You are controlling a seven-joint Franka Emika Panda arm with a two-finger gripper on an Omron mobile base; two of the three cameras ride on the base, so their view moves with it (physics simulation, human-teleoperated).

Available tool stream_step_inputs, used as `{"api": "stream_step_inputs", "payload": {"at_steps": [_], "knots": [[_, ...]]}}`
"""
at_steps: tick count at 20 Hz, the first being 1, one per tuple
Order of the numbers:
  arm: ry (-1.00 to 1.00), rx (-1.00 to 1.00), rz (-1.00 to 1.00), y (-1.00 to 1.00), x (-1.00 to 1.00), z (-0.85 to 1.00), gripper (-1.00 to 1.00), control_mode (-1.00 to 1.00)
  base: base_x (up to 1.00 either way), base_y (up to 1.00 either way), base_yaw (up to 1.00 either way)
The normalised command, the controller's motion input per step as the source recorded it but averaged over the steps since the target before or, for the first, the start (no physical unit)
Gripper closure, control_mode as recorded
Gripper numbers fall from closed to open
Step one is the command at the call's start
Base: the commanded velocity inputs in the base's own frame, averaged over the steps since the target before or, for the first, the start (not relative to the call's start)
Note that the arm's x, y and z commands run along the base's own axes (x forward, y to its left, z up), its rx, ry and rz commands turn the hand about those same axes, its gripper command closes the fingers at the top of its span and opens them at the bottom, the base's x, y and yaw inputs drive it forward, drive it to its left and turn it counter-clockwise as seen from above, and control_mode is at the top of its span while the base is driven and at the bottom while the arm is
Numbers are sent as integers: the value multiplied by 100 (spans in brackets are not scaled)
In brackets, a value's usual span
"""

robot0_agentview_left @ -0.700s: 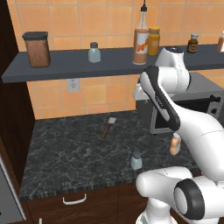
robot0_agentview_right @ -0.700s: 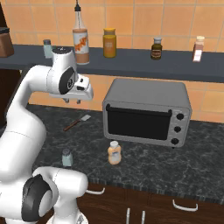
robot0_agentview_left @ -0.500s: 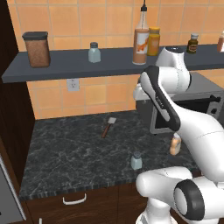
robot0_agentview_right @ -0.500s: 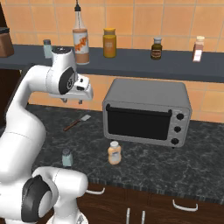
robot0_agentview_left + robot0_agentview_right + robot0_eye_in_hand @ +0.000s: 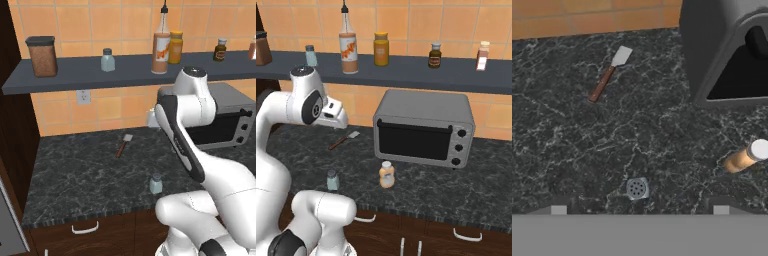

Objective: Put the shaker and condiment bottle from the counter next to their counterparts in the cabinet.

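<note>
Black veined stone forms the table [image 5: 75, 175], with dark wood drawers under it. A shaker [image 5: 156, 184] stands upright near the front edge, just left of the robot's body; from the hand view its perforated cap [image 5: 636, 188] faces straight up at the camera. The peach bottle [image 5: 386, 174] stands upright in front of the toaster oven [image 5: 423, 127], close to its lower left corner but apart from it. A spatula [image 5: 122, 145] with a brown handle lies flat further back, toward the tiled wall.

On the slate shelf [image 5: 75, 76] above stand a brown canister [image 5: 41, 56], a second shaker [image 5: 107, 60], a tall pourer bottle [image 5: 161, 45], a mustard bottle [image 5: 175, 47] just right of the pourer, and a small dark jar [image 5: 220, 49].

The claw [image 5: 640, 210] hangs high over the table, pointing down, fingertips [image 5: 559, 210] set wide apart and holding nothing. The shaker lies below, roughly between the tips, though height above it is hard to judge from here.
</note>
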Motion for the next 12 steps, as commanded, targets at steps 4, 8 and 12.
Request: {"api": "stream_step_inputs", "payload": {"at_steps": [4, 8, 12], "knots": [[0, 0, -23, 58, -1, -6, -100, -100, 0, 0, 0], [0, -4, -33, 53, 1, -8, -100, -100, 0, 0, 0], [0, -16, -34, 17, 2, -17, -100, -100, 0, 0, 0]]}}
